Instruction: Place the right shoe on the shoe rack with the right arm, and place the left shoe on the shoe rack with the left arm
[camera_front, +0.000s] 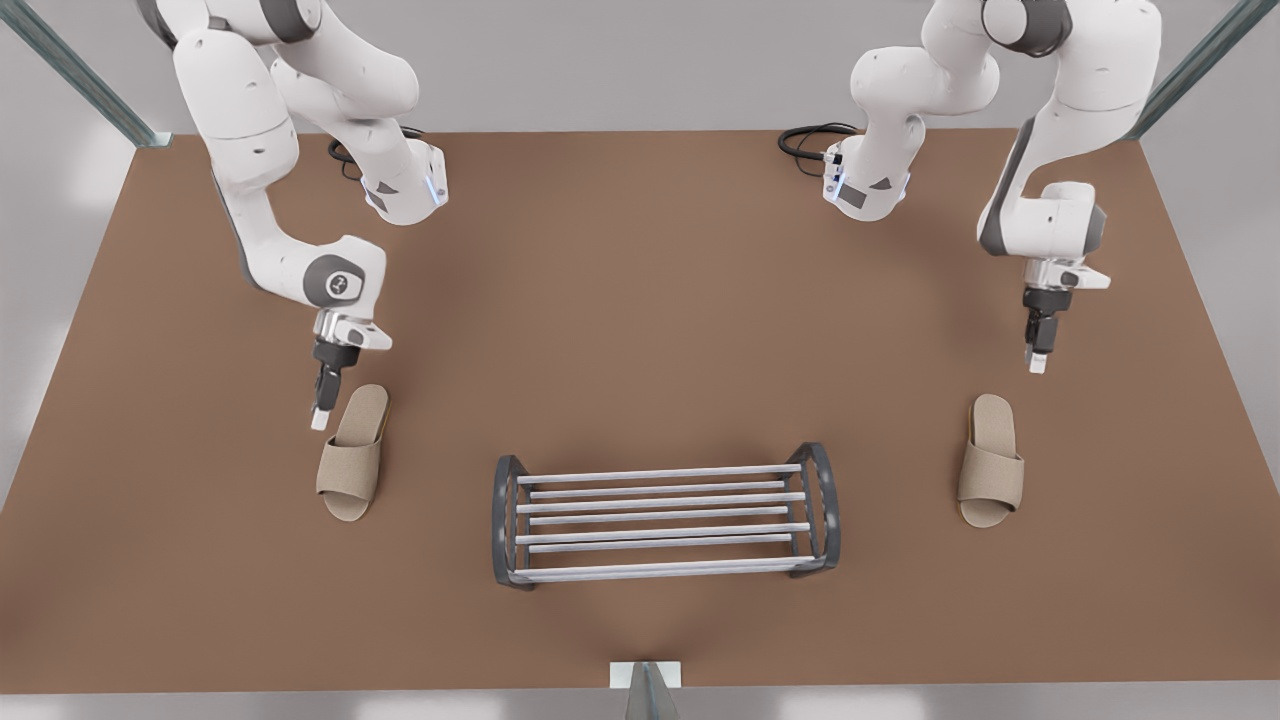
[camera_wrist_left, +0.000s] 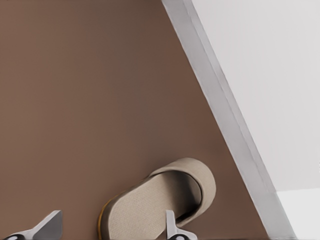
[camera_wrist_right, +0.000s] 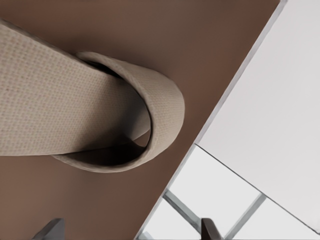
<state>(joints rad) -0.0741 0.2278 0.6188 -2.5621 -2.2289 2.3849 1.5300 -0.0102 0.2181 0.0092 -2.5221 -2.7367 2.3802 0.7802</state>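
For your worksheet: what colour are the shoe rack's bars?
Pale silver bars on the shoe rack, clearest in the front view.

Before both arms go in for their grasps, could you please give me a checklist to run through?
1. Left end effector open: ok.
2. Right end effector open: ok.
3. Left end effector centred over the left slipper: not ok, it is off toward the heel.
4. Right end effector straddling the right slipper: not ok, it is beside it.
5. Shoe rack free of shoes: ok.
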